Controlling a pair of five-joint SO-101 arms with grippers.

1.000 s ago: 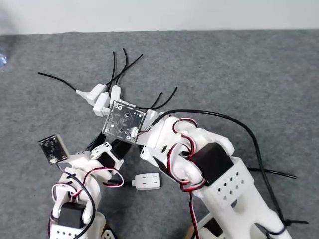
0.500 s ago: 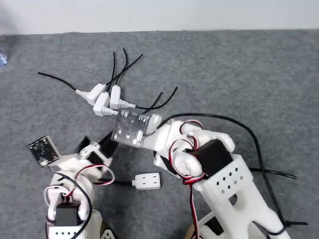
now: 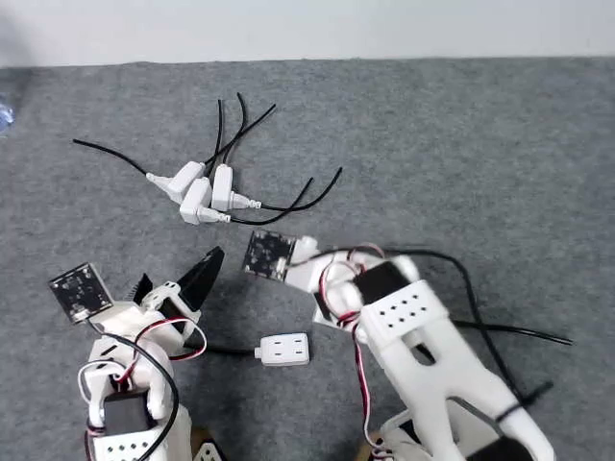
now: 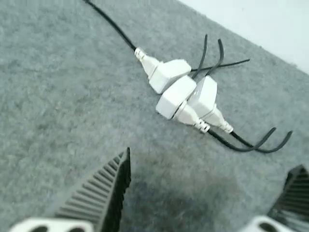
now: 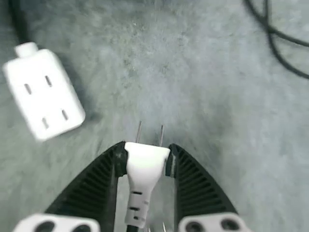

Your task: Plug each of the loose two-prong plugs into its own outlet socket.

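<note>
Three white two-prong plugs (image 3: pixel 199 192) with short black cords, each already in its own white outlet block, lie bunched at the far left of the grey mat; the same plugs (image 4: pixel 181 89) lie ahead of my left gripper (image 4: pixel 212 162). That left gripper (image 3: pixel 178 279) stands open, with nothing in it, short of the pile. My right gripper (image 5: pixel 145 150) is shut on a fourth white plug (image 5: pixel 144 164), prongs pointing forward just above the mat. Another white outlet block (image 5: pixel 43 94) lies off to one side of those prongs, with free sockets showing. In the high view the outlet block (image 3: pixel 284 350) rests between the two arms.
A black cord (image 3: pixel 226 351) runs from the outlet block toward the left arm. The right arm's own black cable (image 3: pixel 500 327) trails over the mat at the right. Bare grey mat (image 3: pixel 461 154) stretches across the far right.
The right arm has drawn back from the plug pile toward the near side and the outlet block. The left arm shifted slightly, and its open fingers now show clear of the right arm.
</note>
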